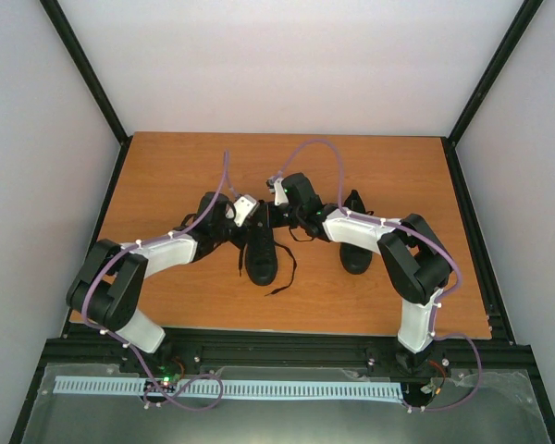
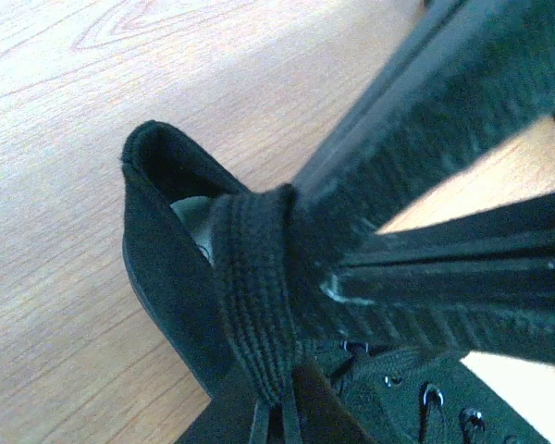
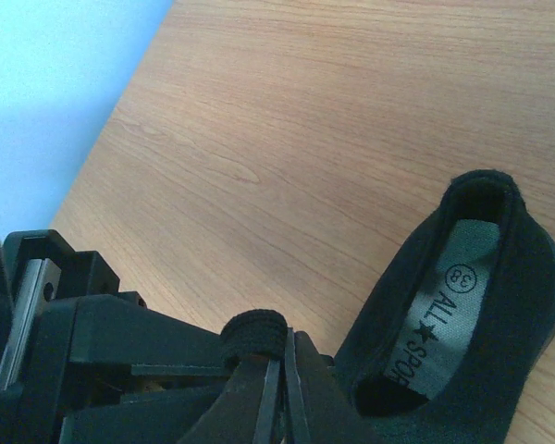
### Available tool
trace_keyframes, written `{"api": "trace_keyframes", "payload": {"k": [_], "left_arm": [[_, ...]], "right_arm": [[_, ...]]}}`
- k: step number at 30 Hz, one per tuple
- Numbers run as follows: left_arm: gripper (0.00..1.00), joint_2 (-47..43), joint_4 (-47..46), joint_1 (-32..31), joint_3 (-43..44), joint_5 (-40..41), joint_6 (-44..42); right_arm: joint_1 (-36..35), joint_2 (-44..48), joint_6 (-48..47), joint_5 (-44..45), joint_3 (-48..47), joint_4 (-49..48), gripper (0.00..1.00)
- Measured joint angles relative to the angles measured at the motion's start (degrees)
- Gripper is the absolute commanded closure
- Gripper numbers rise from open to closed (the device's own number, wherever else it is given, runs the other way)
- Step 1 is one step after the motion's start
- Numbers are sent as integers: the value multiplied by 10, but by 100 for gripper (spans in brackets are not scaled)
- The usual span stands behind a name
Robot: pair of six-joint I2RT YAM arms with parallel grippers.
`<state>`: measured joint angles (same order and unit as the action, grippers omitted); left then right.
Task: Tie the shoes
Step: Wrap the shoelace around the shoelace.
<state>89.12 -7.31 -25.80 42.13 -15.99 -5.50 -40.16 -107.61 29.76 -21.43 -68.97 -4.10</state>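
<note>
Both left fingers and right fingers pinch shut on black laces.

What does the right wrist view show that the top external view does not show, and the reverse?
Only the right wrist view: the insole label printed 38, and the right end effector shut on a black lace. Only the top external view: the left arm, the right arm, the middle shoe, the right-hand shoe, loose lace ends. Both: one black shoe on the wooden table.
</note>
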Motion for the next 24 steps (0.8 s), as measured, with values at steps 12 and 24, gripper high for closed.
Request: {"api": "trace_keyframes", "payload": {"k": [12,24], "left_arm": [[99,0,-6,0,0,-2,3],[99,0,-3,0,0,-10,-2]], "right_arm": [[0,22,-15,42,0,56,66],[-44,183,-263,47,35,276,40]]}}
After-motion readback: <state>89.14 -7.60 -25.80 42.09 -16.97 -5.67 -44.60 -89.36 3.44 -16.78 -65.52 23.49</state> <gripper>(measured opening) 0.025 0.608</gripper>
